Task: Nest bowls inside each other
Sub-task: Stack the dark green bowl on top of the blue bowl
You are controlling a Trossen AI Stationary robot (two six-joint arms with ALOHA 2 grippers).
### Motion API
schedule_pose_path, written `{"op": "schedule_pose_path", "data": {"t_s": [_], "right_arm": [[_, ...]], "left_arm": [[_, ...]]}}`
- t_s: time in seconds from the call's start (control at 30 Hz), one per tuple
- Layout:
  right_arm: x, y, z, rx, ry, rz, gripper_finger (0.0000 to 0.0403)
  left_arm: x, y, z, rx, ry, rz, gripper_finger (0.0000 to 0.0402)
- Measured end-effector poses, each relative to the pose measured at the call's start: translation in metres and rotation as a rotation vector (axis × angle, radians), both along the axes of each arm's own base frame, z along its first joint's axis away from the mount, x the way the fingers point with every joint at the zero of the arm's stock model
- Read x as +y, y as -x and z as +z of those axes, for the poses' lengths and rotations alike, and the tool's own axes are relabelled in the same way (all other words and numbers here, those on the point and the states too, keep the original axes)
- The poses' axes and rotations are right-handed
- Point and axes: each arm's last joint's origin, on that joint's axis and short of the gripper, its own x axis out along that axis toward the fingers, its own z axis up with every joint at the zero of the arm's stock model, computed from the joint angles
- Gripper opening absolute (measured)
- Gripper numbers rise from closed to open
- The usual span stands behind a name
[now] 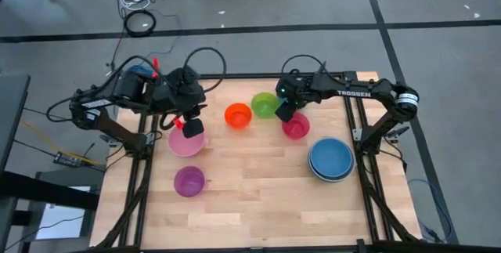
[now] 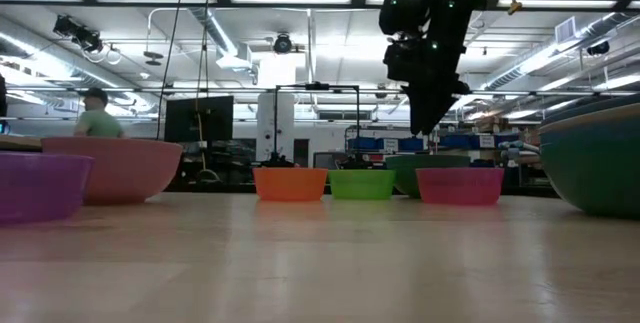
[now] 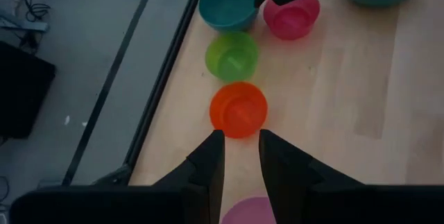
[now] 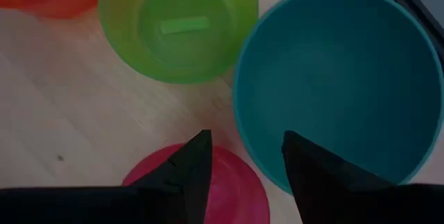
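Bowls on a wooden table (image 1: 250, 182), seen from above. A row along the far edge holds the orange bowl (image 1: 238, 116), the lime bowl (image 1: 264, 104) just right of it, and the teal bowl (image 4: 340, 78), which sits close beside the lime one and is largely covered by the right arm in the overhead view. The magenta bowl (image 1: 297, 126) lies just nearer than that pair. Toward the right edge stands a stack of blue bowls (image 1: 331, 159), the largest item, close to the frame rail. On the left, the pink bowl (image 1: 185, 141) sits near the left edge, with the purple bowl (image 1: 189, 181) nearer and apart from it. The right gripper (image 4: 239, 165) hangs above the gap between the magenta and teal bowls, fingers apart and empty. The left gripper (image 3: 241, 165) hangs over the far rim of the pink bowl, pointing toward the orange bowl, fingers parted and empty. The middle and near half of the table is bare wood, the widest open room.
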Motion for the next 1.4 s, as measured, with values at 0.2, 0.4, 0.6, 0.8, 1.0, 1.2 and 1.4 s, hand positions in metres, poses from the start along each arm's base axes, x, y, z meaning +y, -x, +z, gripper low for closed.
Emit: {"op": "schedule_pose_path", "data": {"t_s": [0.2, 0.4, 0.6, 0.8, 1.0, 1.2, 1.4], "right_arm": [[-0.001, -0.001, 0.000, -0.004, 0.006, 0.009, 0.0164], [-0.001, -0.001, -0.005, -0.020, 0.010, 0.003, 0.0163], [0.000, 0.000, -0.018, -0.030, 0.009, -0.005, 0.0162], [-0.001, 0.001, -0.030, -0.067, 0.018, -0.008, 0.0162], [-0.006, 0.004, -0.042, -0.098, 0.032, -0.025, 0.0162], [-0.012, 0.010, -0.056, -0.122, 0.040, -0.049, 0.0160], [-0.016, 0.013, -0.063, -0.151, 0.068, -0.039, 0.0153]], "left_arm": [[0.000, 0.002, 0.001, -0.006, -0.007, 0.005, 0.0099], [0.000, 0.002, 0.001, -0.004, -0.006, 0.005, 0.0099], [0.000, 0.002, 0.001, -0.004, -0.005, 0.007, 0.0099], [0.000, 0.002, 0.001, -0.004, -0.004, 0.007, 0.0099], [0.000, 0.002, 0.001, -0.005, -0.003, 0.007, 0.0099], [0.000, 0.001, 0.001, -0.009, 0.000, 0.006, 0.0099], [0.000, 0.001, 0.002, -0.013, 0.000, 0.006, 0.0099]]}}
